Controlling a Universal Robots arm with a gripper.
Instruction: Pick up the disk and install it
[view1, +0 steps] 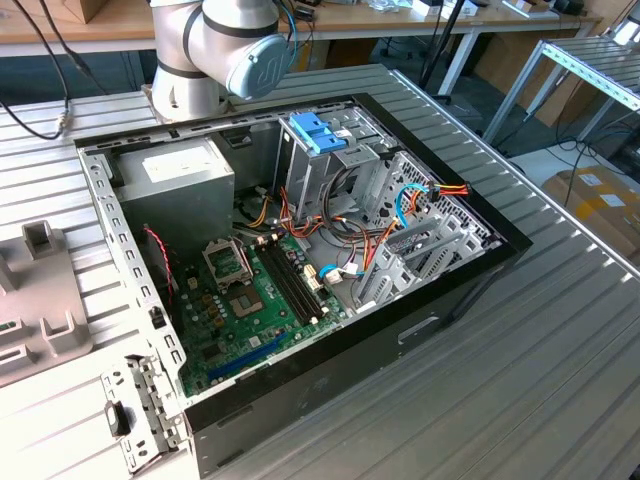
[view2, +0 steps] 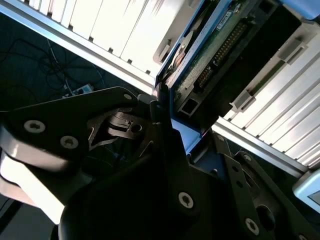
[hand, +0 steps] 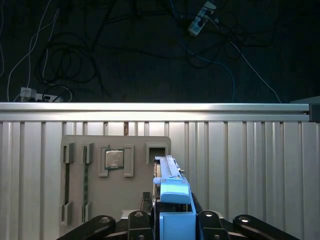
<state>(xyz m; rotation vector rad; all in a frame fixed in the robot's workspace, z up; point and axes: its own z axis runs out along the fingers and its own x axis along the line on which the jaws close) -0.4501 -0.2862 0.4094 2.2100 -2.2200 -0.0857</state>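
Note:
In the first wrist view my gripper (hand: 173, 222) is shut on the disk (hand: 172, 192). The disk stands on edge between the fingers (hand: 139, 219), its light-blue carrier and end tab facing the camera. It hangs over a grey fixture plate (hand: 95, 200) on the ribbed table. In the second wrist view the disk (view2: 215, 45) shows its green circuit board and connector inside the blue frame, just past the dark gripper body (view2: 150, 165). The open computer case (view1: 300, 250) lies in the middle of the exterior view, with its metal drive cage (view1: 350, 170) at the back.
Blue plastic carriers (view1: 318, 130) sit on top of the drive cage. Inside the case are a motherboard (view1: 250, 300), a power supply (view1: 175, 185) and loose cables (view1: 400, 215). The arm's base (view1: 215, 50) stands behind the case. A processor chip (hand: 114, 159) lies in the fixture plate.

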